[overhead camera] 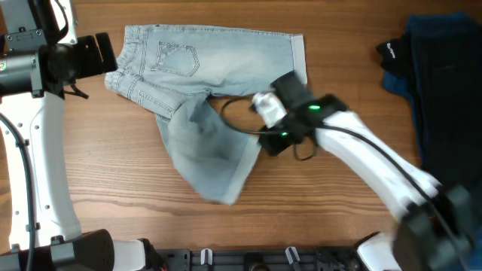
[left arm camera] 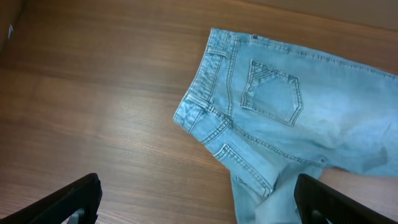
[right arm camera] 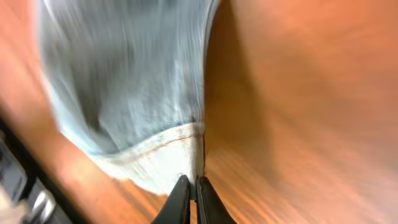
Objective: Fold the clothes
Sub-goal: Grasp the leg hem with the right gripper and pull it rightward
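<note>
Faded light-blue denim shorts, one leg skewed, hems cuffed. Hem pinched in right gripper; left gripper spread apart.

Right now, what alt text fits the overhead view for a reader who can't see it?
Light blue denim shorts lie pockets-up on a wooden table, one leg angled downward with the right hand at its edge. The left hand sits by the waistband; dark garments lie far right.

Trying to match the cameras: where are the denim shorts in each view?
Overhead: shorts centre-left, one leg angled down.
Left wrist: right half.
Right wrist: upper left, blurred.
Landmarks: stitched back pocket, overhead and left wrist only; pale hem, overhead and right wrist.
</note>
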